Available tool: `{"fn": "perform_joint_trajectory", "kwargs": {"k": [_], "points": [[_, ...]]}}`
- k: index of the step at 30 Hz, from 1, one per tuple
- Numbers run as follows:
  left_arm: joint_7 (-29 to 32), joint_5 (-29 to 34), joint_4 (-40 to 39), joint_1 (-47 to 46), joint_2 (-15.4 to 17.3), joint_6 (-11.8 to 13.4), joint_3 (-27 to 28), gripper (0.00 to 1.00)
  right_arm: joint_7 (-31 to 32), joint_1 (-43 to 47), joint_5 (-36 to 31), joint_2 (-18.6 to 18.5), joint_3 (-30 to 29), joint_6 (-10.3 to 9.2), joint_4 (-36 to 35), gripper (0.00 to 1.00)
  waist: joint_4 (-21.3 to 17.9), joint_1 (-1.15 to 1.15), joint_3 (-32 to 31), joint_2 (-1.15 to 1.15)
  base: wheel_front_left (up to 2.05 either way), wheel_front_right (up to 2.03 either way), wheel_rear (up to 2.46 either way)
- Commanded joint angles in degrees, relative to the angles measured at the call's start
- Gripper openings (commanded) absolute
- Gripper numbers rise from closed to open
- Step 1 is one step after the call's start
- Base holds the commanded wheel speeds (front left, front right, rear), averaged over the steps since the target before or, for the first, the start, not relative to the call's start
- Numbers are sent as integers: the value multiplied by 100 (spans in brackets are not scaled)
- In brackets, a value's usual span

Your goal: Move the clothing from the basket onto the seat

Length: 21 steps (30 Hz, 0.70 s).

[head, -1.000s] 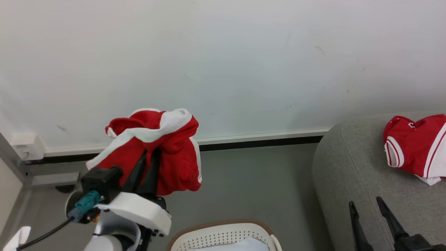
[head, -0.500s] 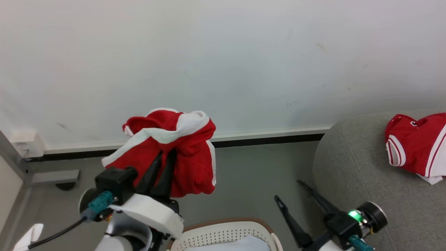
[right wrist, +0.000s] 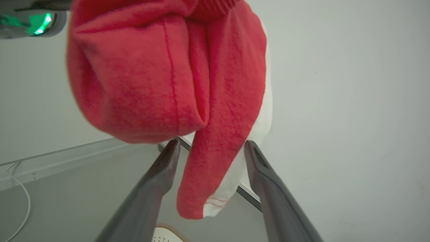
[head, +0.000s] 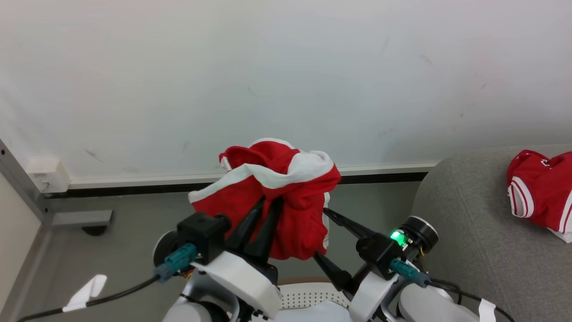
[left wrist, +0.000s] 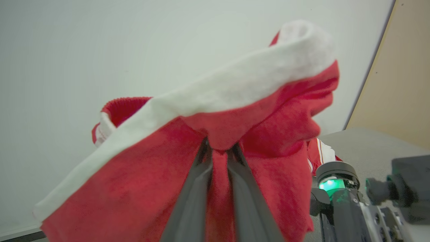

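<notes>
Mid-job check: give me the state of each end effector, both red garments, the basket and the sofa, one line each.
Left end effector: shut on the held garment.
Right end effector: open, straddling that garment's hanging end.
Held garment: bunched, in the air, clear of the basket.
Second garment: crumpled on the sofa.
Basket: a pale cloth inside.

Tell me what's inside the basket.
A pale cloth lies in the basket. The left arm and right arm hide its sides and the frame cuts off the rest, so what else it holds cannot be seen.
</notes>
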Motion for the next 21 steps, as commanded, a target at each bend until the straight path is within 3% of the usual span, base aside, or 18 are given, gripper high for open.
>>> {"fn": "perform_joint_trajectory", "kwargs": {"k": [1, 10, 11, 12, 13, 21], "points": [[10, 15, -28, -57, -5, -10, -5, 0, -16, -94, 77, 6, 20, -15, 54, 100, 15, 0, 3, 0, 0, 0, 0], [89, -132, 3, -134, -240, -189, -520, 0, -176, -1019, 475, 297, 347, -14, 1088, 100, 152, 0, 31, 0, 0, 0, 0], [73, -146, 25, -139, -253, -184, -550, 0, -181, -1069, 562, 320, 374, -15, 1133, 93, 167, 0, 33, 0, 0, 0, 0], [57, -155, 50, -145, -265, -180, -577, 0, -182, -1128, 631, 338, 394, -14, 1179, 33, 179, 0, 36, 0, 0, 0, 0], [38, -162, 78, -150, -278, -175, -601, 0, -194, -1153, 745, 360, 456, -14, 1195, 0, 189, 0, 40, 0, 0, 0, 0], [-25, -182, 172, -167, -229, -110, -563, 0, -220, -1217, 1173, 391, 552, -15, 1085, 0, 141, 0, 72, 0, 0, 0, 0]]}}
